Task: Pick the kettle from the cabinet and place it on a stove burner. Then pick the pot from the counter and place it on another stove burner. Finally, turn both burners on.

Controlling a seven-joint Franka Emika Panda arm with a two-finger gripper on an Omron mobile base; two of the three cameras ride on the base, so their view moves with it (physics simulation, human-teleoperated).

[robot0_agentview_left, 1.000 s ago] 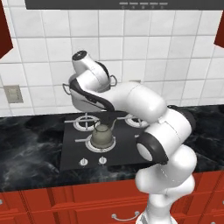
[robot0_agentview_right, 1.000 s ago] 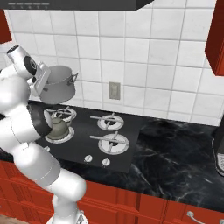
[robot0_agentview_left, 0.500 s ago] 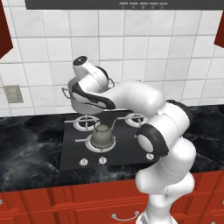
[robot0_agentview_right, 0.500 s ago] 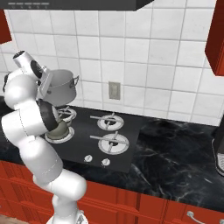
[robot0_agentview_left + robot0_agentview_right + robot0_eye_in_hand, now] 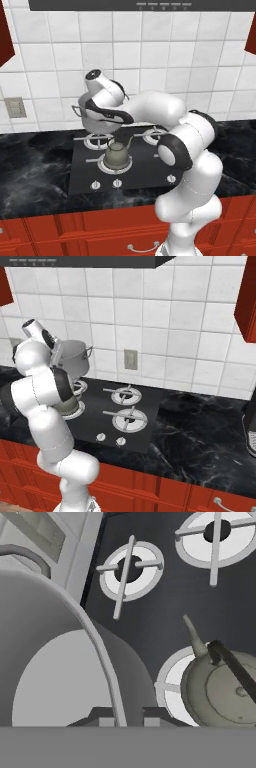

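While the big white arm (image 5: 165, 112) is reaching out over the black counter (image 5: 35, 165), it is holding the pot (image 5: 74, 356) up in the air above the back of the cooktop (image 5: 145, 421). The pot is hanging over the burner just behind the kettle, not touching anything under it, and one little loop handle is sticking out at its side. The claw (image 5: 120, 714) is squeezing together on the thin rim of the pot, with one finger tip (image 5: 102, 717) inside the wall and the other outside. From the hand view I am looking down into the pot, and its inside looks bare. The kettle (image 5: 116, 155) is sitting upright on the front burner (image 5: 170, 687) near the arm, with its short spout pointing toward the middle of the cooktop and its black handle arching over the lid. Two other burners (image 5: 129, 418) are lying bare further along. Small white knobs (image 5: 101, 437) are sitting in a row at the front edge.
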